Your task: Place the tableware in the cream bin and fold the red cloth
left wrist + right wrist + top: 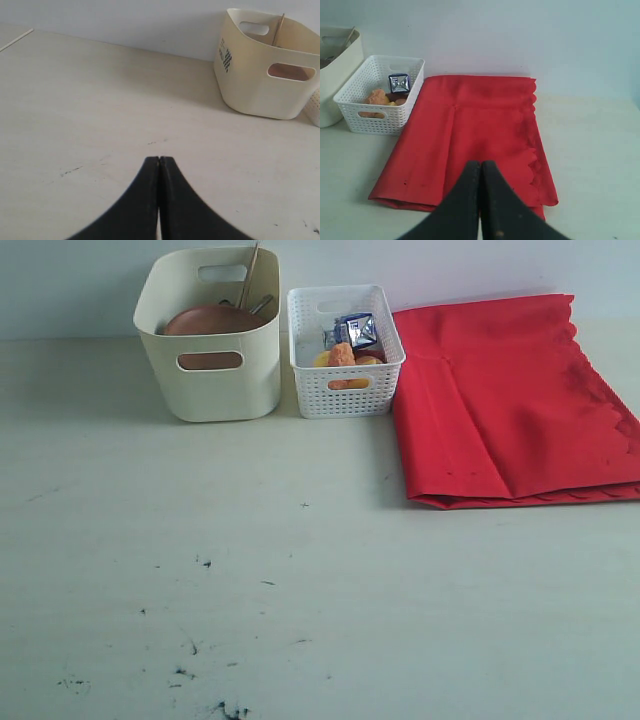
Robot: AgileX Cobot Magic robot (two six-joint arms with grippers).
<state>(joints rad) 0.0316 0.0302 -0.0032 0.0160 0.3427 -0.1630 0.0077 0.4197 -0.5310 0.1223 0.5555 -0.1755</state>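
Tableware lay inside the cream bin (215, 390) at the back left of the table (300, 590). A round brown plate (213, 320) leaned within it, and wooden chopsticks (249, 270) stuck up above the rim. What else it held I could not make out.

Just to its right stood a white lattice basket (345, 390) holding a blue-and-white carton (358, 330) and some orange food (341, 355). The red cloth (500, 400) lay folded in flat layers just right of the basket, with its scalloped edge on the side away from it.

The left gripper (159, 160) had its fingers pressed together on nothing, above bare tabletop, with the bin well ahead of it. The right gripper (480, 164) was likewise closed and empty, over the near edge of the cloth. Whether it touched the fabric I could not tell.
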